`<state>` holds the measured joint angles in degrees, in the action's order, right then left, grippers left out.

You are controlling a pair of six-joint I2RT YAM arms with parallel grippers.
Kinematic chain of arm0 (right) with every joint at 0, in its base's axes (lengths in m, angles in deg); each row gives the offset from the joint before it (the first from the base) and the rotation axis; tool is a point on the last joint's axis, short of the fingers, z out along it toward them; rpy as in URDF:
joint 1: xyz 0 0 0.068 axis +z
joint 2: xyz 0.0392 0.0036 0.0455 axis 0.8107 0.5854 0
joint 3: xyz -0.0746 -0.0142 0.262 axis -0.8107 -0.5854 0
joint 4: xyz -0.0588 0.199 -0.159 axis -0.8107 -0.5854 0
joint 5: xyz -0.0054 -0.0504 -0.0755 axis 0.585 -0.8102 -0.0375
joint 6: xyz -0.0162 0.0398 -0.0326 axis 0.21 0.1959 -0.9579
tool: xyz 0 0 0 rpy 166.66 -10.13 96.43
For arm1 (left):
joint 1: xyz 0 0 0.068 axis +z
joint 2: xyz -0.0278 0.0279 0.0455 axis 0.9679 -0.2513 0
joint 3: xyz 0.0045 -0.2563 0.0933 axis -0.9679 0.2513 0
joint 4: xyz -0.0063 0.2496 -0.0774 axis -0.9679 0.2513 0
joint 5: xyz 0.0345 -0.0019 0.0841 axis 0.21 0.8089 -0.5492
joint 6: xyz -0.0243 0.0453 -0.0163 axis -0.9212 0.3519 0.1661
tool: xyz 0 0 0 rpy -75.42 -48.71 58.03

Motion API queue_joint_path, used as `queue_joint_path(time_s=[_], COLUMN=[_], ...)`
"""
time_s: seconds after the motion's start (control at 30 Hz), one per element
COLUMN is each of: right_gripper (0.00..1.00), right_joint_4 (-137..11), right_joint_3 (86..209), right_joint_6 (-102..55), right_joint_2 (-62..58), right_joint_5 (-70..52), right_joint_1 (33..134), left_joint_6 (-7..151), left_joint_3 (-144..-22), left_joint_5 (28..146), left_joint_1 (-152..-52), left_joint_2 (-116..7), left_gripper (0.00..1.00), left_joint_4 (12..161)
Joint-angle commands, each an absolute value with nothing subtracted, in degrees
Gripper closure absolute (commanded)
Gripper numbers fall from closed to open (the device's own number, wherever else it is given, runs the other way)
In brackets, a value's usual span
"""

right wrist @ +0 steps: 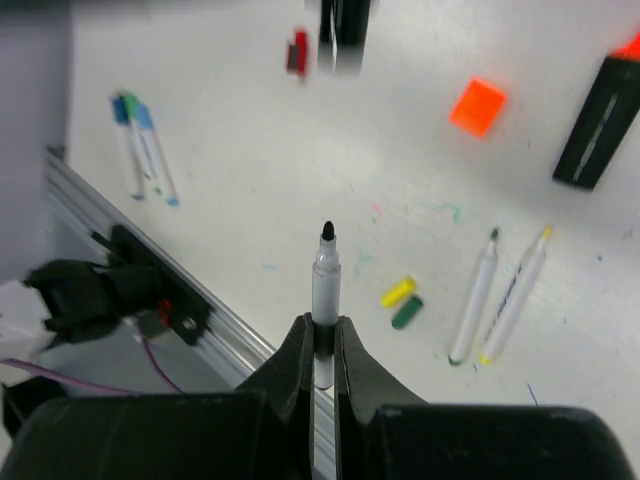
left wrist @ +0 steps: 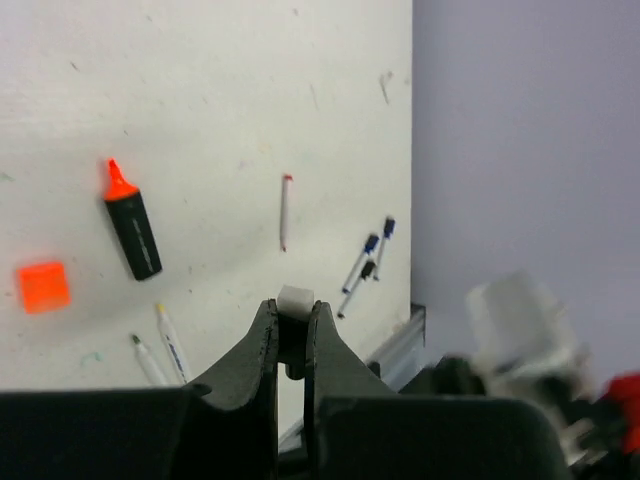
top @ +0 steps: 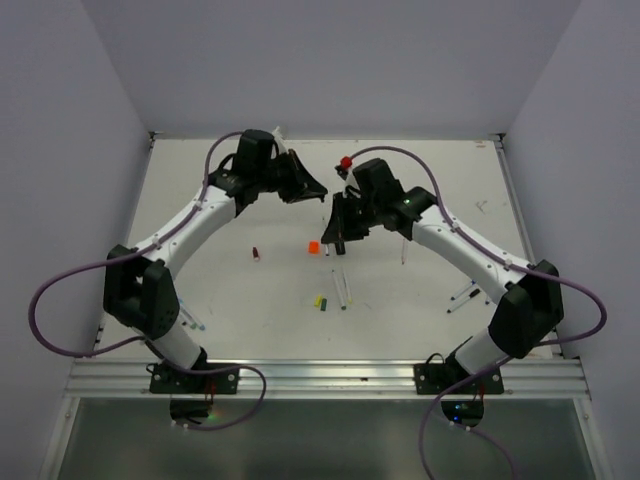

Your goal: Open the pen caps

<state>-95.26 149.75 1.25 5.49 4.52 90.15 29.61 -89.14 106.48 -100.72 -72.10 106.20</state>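
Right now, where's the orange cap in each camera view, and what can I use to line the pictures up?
Top view: the orange cap sits near the picture's centre.
Left wrist view: at the far left edge, a little below mid-height.
Right wrist view: upper right.
Shared landmark: the two white pens lying side by side, seen low in the left wrist view and lower right in the right wrist view.

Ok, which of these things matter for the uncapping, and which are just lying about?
Job: black-tipped pen in right gripper; white piece in left gripper.
Lying about: black marker; orange cap; yellow cap; green cap; red cap; purple cable; metal rail.
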Motion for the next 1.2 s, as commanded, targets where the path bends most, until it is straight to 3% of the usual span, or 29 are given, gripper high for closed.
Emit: queue_joint_path(time_s=[0.0,0.2,0.3,0.53,1.17], right_gripper=[1.0,1.0,1.0,1.0,1.0], right_joint_4=[-110.8,-111.9,-112.5,-116.2,-109.5], right_joint_3=[148.8,146.9,145.6,146.1,142.8], right_joint_6=[-4.5,-4.2,-3.0,-10.4,-13.3], right_joint_2=[7.7,6.8,6.8,9.7,19.2], right_joint_5=[-7.5,-8.2,-5.8,-9.5,-19.5], right_joint_1=[95.3,94.2,86.9,71.0,61.8], left_joint_6=[34.3,39.5,46.5,53.8,58.3], left_joint_3=[-99.0,-99.6,-99.3,-79.7,-69.0], left_joint_5=[93.1,89.7,85.7,74.4,64.0], left_joint_1=[-100.1,-98.6,-98.2,-97.9,-96.4], left_joint_2=[-74.8,-74.2,-74.7,-66.3,-69.0], left_gripper=[1.0,1.0,1.0,1.0,1.0], left_joint_4=[119.9,120.8,126.7,125.3,120.6])
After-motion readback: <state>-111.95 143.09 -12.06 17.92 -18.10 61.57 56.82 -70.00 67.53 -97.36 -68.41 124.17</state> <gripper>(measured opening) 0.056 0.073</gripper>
